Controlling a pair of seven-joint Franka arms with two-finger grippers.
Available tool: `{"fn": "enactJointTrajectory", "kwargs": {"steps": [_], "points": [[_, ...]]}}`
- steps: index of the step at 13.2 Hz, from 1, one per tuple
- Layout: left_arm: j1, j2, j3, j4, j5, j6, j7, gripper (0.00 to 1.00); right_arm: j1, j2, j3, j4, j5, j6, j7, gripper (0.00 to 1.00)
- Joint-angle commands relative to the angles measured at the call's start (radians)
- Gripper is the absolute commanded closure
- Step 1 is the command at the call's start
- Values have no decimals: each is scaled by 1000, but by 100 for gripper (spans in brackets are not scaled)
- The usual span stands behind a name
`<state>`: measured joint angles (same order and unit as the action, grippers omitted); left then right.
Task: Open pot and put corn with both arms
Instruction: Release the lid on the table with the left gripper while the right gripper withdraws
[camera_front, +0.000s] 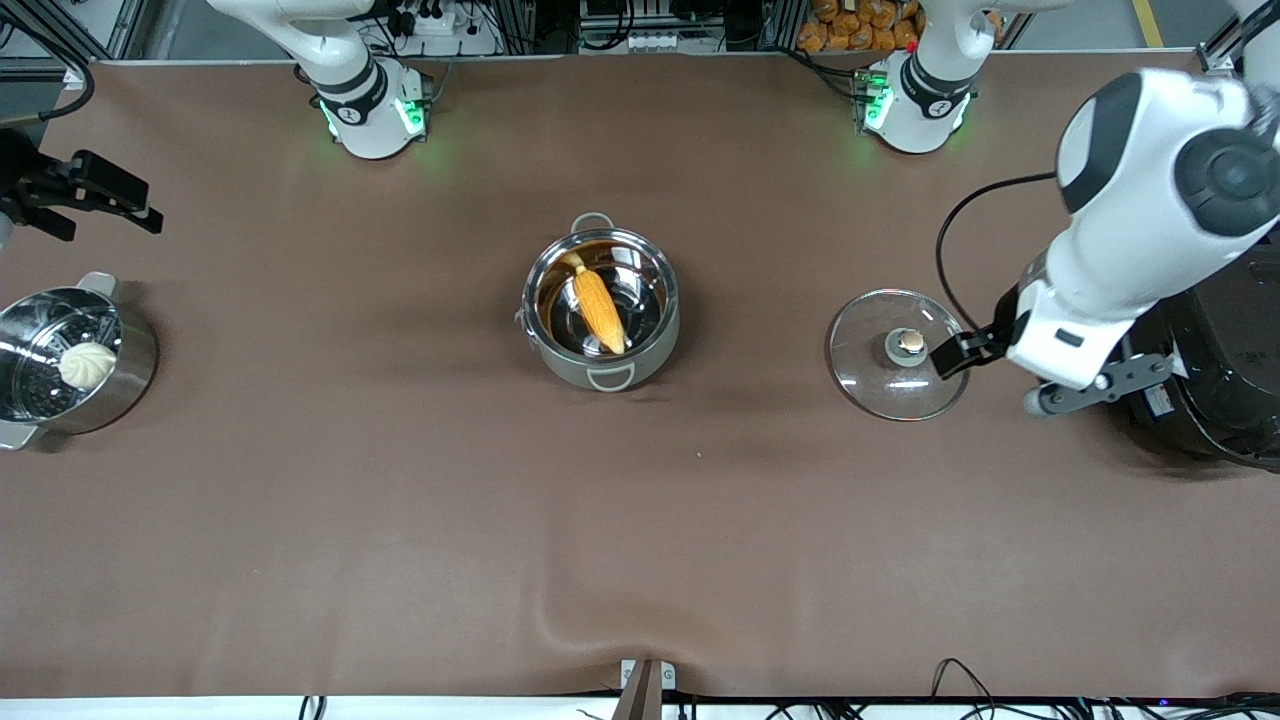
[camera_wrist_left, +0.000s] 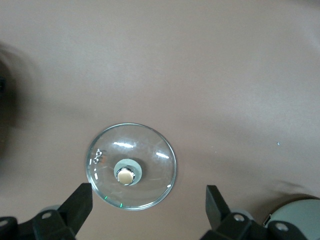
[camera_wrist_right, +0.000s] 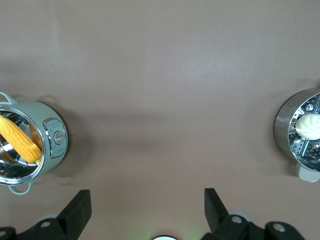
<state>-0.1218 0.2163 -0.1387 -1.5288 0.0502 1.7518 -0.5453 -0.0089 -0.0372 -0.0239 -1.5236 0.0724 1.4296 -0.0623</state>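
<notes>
The pot (camera_front: 601, 308) sits open in the middle of the worktop (camera_front: 400, 520). The corn (camera_front: 597, 305) lies in it, leaning, pale end toward the robots' edge. The lid (camera_front: 897, 353) lies flat toward the left arm's end. The left tool (camera_front: 950, 352), fingers apart, hangs over the lid. The right tool (camera_front: 120, 200) waits with fingers apart above the steamer pot (camera_front: 70, 360), which is cut off at the edge and holds a white bun (camera_front: 87, 364).

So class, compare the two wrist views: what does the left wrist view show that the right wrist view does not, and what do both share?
Only the left wrist view shows the glass lid with its copper-coloured knob, lying flat on the table under the open left hand.

Only the right wrist view shows the corn in the open pot, the steamer pot with its white bun, and the open right hand.

Both show the brown table cover.
</notes>
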Motion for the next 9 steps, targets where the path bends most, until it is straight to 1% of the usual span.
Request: {"fn": "enactJointTrajectory", "kwargs": {"steps": [1,3,5,6,8,9], "points": [[10,-53,-5,18,3,-54,25,0,4,-33,-7,-32,9,6,2,0],[20,-110,5,18,3,-103,50,0,1,-33,-10,-33,1,6,4,0],[51,-155,8,12,-4,-114,158,0,0,-33,-8,-33,0,5,4,0],[54,-167,22,9,-4,-115,180,0,-5,-33,-8,-33,0,5,4,0],[79,-195,28,-5,-12,-136,255,0,-5,-32,-7,-33,0,8,4,0],[82,-204,36,-7,-12,-143,260,0,-5,-32,-7,-33,0,8,4,0]]}}
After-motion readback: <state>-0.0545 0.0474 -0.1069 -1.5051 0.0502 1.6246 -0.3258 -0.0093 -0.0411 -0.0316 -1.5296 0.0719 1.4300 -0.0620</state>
